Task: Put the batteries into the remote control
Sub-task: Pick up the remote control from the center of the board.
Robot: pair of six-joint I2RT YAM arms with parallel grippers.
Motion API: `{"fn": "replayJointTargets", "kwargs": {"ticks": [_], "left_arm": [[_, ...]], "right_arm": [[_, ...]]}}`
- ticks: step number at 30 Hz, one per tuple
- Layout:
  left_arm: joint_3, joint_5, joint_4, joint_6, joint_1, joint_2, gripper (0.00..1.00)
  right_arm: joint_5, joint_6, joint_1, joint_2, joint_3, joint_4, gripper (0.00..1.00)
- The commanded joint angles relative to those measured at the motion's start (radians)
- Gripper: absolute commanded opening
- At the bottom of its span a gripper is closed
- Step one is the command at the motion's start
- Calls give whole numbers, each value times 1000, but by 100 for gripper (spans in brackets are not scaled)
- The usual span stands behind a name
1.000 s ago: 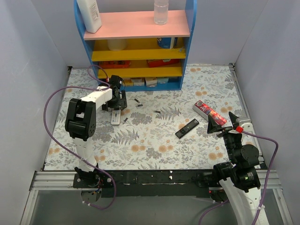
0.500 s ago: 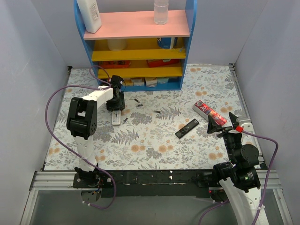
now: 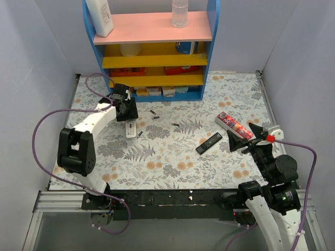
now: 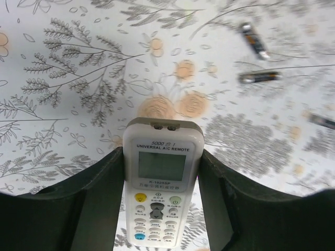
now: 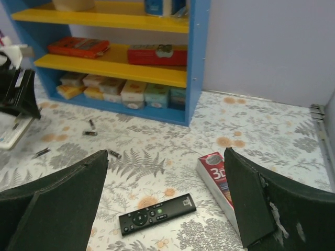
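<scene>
The remote control [image 4: 160, 206] lies white front up, screen and buttons showing, between the fingers of my left gripper [image 4: 162, 157]. Both fingers press its long sides. In the top view the remote [image 3: 131, 129] sticks out of the left gripper [image 3: 126, 114] toward me, at the mat's left. Several batteries [image 4: 257, 77] lie loose on the mat just past it, scattered right of the gripper in the top view [image 3: 155, 117] and in the right wrist view [image 5: 90, 133]. My right gripper [image 3: 244, 135] is open and empty at the right, well above the mat [image 5: 166, 159].
A slim black remote [image 3: 209, 143] lies mid-right, below the right gripper [image 5: 157, 213]. A red box [image 3: 234, 124] lies beside it. A blue and yellow shelf [image 3: 152, 52] stands at the back. The floral mat [image 3: 172, 167] covers the table.
The left arm's elbow swung out to the left and its gripper shifted slightly back-left, staying round the remote control. The right arm moved a little to the right.
</scene>
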State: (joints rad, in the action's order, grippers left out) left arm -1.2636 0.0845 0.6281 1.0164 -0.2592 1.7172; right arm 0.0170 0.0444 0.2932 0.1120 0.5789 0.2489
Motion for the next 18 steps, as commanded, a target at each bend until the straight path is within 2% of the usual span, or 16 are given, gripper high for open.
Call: {"fn": "replayJointTargets", "kwargs": {"ticks": [1,3,5,6,8,12,14,18], "left_arm": [[88,-177,-132,45,2,-215,0],[160,-262,-178,80,0,-278,0],[217,-368,-269,128,-5,-378,0],[277,-394,-304,145,-8,-408,0],[326,-466,-385,181,-11,-493,0],[458,-592,-559,311,-20,-614,0],[504,-633,-703,368,-31,-657,0],[615,-674,-913,484,-80,-735,0]], "right_arm": [[-218,-15,6,112,58,39,98],[-293,-5,4,164,65,44,98],[-279,66,4,195,59,24,98],[-279,146,4,218,44,-18,98],[-369,198,4,239,12,-98,98],[-540,342,6,369,-45,-299,98],[-635,432,12,440,-79,-439,98],[-658,560,90,514,-137,-683,98]]}}
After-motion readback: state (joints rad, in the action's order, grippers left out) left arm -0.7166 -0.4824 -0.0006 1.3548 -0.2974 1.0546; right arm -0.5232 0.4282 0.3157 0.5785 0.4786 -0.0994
